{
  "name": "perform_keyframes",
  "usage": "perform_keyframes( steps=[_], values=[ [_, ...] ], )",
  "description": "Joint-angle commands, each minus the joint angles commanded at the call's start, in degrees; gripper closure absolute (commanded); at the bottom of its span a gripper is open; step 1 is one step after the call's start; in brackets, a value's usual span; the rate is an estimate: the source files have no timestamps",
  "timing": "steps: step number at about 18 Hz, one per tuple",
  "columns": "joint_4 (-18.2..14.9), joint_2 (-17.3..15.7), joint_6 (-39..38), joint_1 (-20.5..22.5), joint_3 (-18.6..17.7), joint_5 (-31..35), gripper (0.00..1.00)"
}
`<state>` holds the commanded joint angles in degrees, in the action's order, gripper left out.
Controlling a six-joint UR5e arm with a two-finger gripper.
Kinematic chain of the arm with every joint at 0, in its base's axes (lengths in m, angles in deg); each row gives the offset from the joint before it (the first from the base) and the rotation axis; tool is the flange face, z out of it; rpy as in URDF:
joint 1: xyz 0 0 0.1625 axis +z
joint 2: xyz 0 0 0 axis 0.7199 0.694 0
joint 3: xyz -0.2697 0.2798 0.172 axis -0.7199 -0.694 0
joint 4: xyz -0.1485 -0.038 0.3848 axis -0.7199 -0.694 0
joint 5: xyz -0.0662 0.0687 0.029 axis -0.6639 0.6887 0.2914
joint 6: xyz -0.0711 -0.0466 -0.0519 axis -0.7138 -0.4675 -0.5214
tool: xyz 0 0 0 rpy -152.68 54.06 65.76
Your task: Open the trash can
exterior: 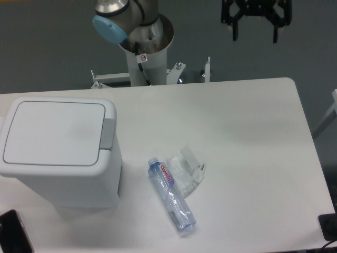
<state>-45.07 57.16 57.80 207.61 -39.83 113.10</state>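
The trash can [58,150] is a boxy white bin at the left of the table. Its flat white lid [52,133] lies shut, with a grey push-button tab [108,133] on the right rim. My gripper [255,36] hangs high at the top right, beyond the table's far edge and far from the bin. Its two black fingers [235,32] point down and stand apart, open, with nothing between them.
A clear plastic bottle [171,195] lies on the table right of the bin, beside a crumpled clear wrapper [186,171]. The arm's base column [145,58] stands behind the table. Dark objects sit at the front left corner [13,232] and front right edge [328,226].
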Motion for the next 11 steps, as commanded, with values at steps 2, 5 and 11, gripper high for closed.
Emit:
perform_keyframes(
  steps=[2, 5, 11],
  values=[
    [3.0, 0.8, -10.5, -3.1, 0.0, -1.1, 0.00],
    [4.4, 1.6, -20.8, -7.7, -0.1, -2.5, 0.00],
    [8.3, 7.5, -46.7, -17.3, 3.7, -10.2, 0.00]
  ],
)
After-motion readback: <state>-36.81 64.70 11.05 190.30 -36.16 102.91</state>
